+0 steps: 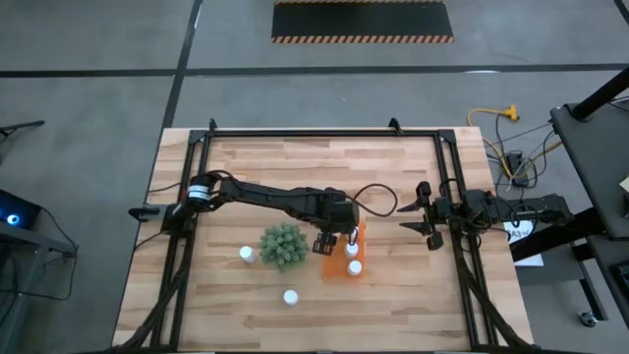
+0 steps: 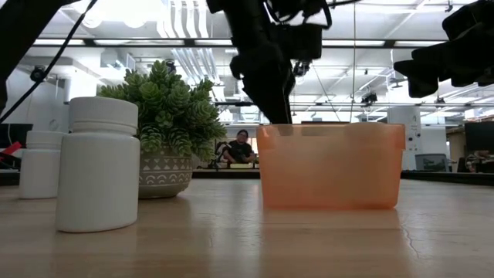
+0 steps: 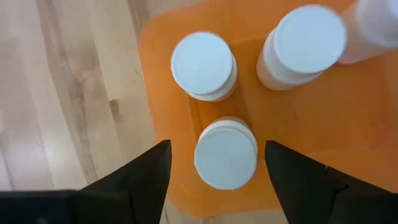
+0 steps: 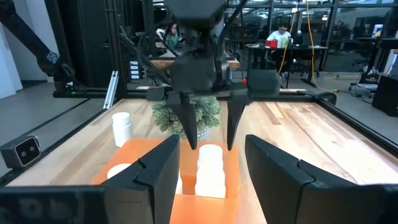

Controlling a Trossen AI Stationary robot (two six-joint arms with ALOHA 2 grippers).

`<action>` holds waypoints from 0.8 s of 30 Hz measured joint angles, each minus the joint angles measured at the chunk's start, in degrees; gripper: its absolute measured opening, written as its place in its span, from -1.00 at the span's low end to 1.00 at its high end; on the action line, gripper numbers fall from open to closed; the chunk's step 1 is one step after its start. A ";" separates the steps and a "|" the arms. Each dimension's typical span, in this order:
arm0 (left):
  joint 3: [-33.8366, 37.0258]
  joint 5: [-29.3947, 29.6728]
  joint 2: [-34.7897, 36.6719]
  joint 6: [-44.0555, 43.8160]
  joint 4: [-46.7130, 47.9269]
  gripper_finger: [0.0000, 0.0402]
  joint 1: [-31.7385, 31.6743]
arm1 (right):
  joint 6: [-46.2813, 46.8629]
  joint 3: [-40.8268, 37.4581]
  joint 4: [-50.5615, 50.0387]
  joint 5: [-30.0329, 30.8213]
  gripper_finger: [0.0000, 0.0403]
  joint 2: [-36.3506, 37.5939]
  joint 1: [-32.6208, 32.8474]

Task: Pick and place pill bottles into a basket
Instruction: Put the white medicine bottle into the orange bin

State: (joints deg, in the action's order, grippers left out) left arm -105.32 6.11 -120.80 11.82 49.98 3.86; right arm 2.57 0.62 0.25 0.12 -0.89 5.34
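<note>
White bottles (image 3: 225, 154), orange basket (image 3: 163, 74)

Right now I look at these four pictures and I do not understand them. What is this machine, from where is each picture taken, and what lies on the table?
It is a robot with two dark arms at a wooden table; each arm ends in a two-finger gripper.

One picture looks straight down from above. One looks level across the table top. The other two come from cameras on each arm's wrist.

On the table stand a small orange basket, a green plant and white pill bottles. Two bottles stand on the wood near the plant. The left wrist view shows at least three inside the basket.

The left gripper hangs over the basket, fingers open on either side of one bottle standing there, holding nothing. The right gripper waits at the table's right side, holding nothing.
</note>
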 joint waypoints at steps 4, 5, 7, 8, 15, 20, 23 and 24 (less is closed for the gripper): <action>-0.07 -0.01 1.53 -1.54 -0.08 0.19 0.53 | 0.00 0.00 0.00 0.00 -0.15 0.00 0.00; -0.07 0.00 1.80 -2.16 0.12 0.19 0.83 | -0.02 0.00 -0.02 -0.04 -0.15 -0.02 0.00; -0.07 -0.02 2.50 -2.52 0.08 0.19 1.65 | -0.14 0.00 0.00 0.02 -0.15 -0.02 0.00; -0.07 0.00 2.82 -2.57 0.30 0.19 2.23 | -0.08 0.00 -0.04 -0.04 -0.14 -0.04 0.00; -0.07 -0.05 5.79 -4.07 0.20 0.19 7.41 | -0.04 0.00 -0.02 0.00 -0.15 -0.02 0.00; 0.06 -0.04 8.05 -5.62 0.49 0.20 11.64 | -0.06 0.00 -0.02 0.00 -0.14 -0.02 0.00; 0.61 -0.06 9.23 -7.20 1.06 0.20 14.02 | -0.01 0.00 -0.02 0.00 -0.14 -0.02 0.00; 0.61 -0.09 9.43 -8.17 1.44 0.20 14.71 | -0.02 0.00 -0.02 0.00 -0.14 -0.02 0.00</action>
State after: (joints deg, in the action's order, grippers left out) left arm -104.71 6.02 -111.37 3.66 51.42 18.56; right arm 2.55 0.62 0.23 0.12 -0.91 5.34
